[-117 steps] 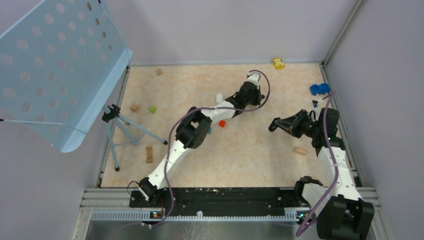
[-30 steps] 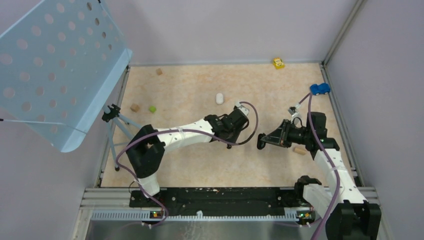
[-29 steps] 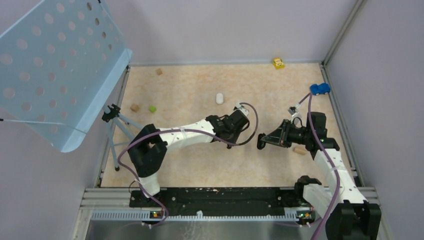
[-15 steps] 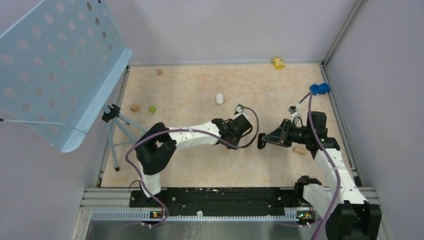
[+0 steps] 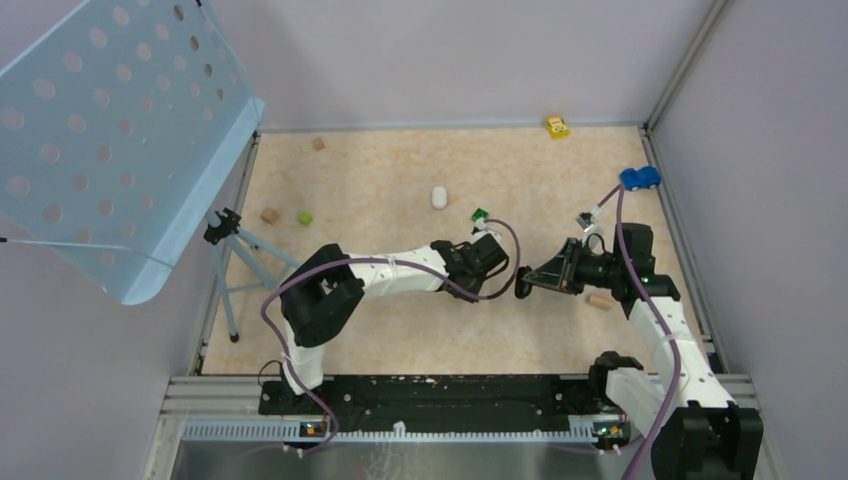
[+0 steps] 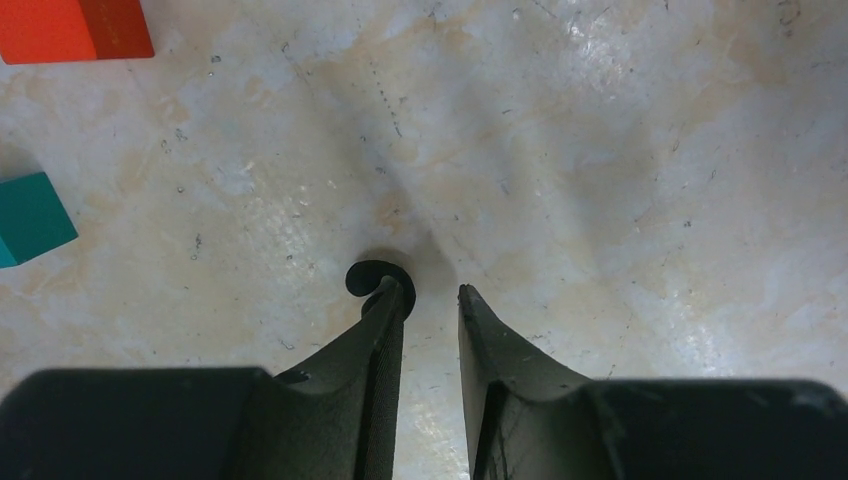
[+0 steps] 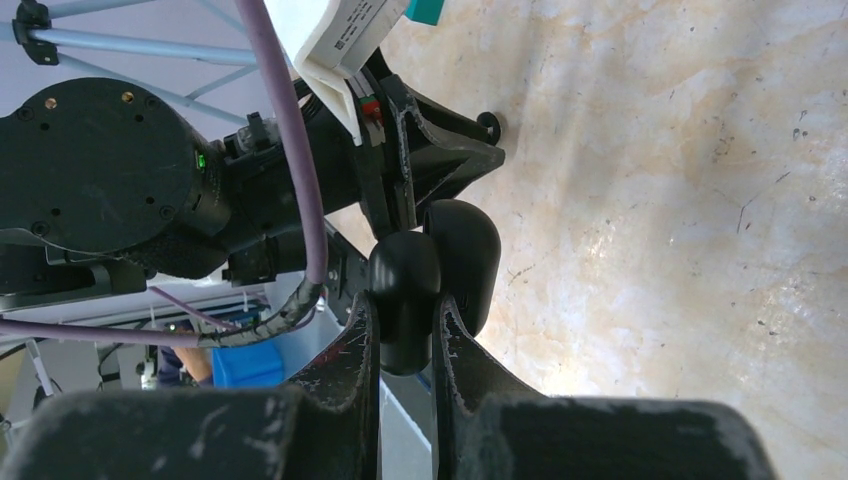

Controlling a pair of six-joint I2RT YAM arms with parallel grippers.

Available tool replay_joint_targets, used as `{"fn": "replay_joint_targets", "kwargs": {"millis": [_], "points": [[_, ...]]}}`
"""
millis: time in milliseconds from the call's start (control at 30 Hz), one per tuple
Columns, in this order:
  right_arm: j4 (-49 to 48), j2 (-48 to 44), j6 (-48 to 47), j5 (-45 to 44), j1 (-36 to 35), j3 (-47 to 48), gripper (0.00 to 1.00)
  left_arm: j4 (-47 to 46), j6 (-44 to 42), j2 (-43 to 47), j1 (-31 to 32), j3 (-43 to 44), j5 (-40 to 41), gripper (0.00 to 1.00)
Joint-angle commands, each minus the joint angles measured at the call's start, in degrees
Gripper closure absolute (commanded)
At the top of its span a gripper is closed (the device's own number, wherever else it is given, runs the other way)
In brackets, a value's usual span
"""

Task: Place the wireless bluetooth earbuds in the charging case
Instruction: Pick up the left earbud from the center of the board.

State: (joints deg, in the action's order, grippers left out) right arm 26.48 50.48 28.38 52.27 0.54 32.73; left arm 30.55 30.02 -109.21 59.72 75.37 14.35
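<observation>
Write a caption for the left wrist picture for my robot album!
Left gripper, jaws slightly apart, one fingertip beside a black earbud on the marbled table; red block and teal cube lie nearby.

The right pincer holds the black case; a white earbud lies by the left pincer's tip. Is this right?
No: the left wrist view shows the earbud by the left pincer is black, not white. The right pincer does hold the case.

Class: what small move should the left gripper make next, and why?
Probably nudge the left gripper sideways toward the black earbud. The earbud lies at one fingertip, outside the open gap, so closing now would likely miss it. The right gripper holds the charging case.
</observation>
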Motion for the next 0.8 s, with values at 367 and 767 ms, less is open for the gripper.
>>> {"fn": "replay_joint_targets", "kwargs": {"millis": [367, 767], "points": [[-1.0, 0.1, -1.4, 0.5, -0.2, 2.7, 1.0, 2.1, 2.5, 0.1, 0.3, 0.1, 4.1, 0.69], [-1.3, 0.2, -1.1, 0.6, -0.2, 2.4, 1.0, 2.9, 4.4, 0.7, 0.3, -1.1, 5.5, 0.72]]}}
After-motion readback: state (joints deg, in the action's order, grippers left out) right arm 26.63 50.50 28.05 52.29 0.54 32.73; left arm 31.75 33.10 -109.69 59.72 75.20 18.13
